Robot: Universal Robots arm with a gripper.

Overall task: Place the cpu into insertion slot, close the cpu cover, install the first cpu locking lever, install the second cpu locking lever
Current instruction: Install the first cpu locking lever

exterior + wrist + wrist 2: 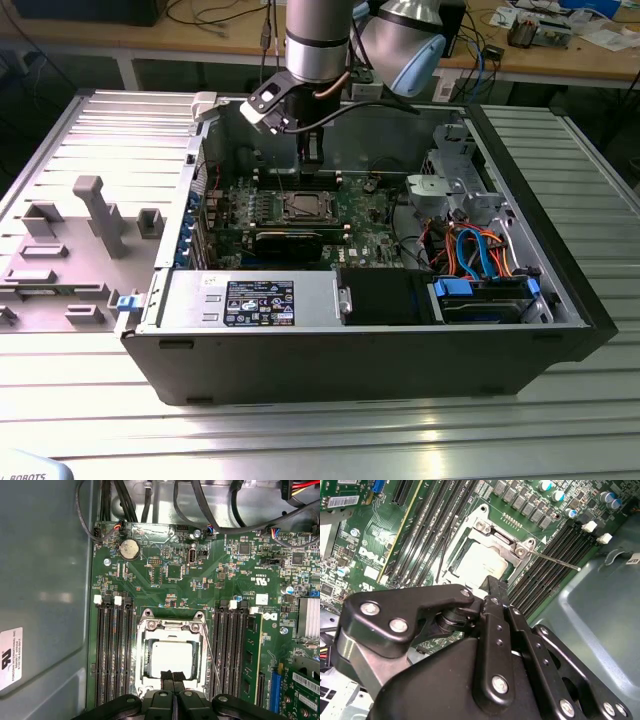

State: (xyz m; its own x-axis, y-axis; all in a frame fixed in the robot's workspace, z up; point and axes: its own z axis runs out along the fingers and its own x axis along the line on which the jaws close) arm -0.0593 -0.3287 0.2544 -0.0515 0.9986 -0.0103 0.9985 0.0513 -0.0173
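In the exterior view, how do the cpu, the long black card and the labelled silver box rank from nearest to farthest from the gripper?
1. cpu, just below the gripper.
2. long black card, beside the cpu, on the camera's side.
3. labelled silver box, nearest the camera.

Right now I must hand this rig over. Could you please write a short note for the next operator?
Gripper: shut, nothing seen between the fingers, tips at one edge of the cpu.
Done: cpu lies seated in the insertion slot; the cpu cover seems down around it.
Left: one locking lever stands out free in the second wrist view, not latched. I cannot make out the other lever.
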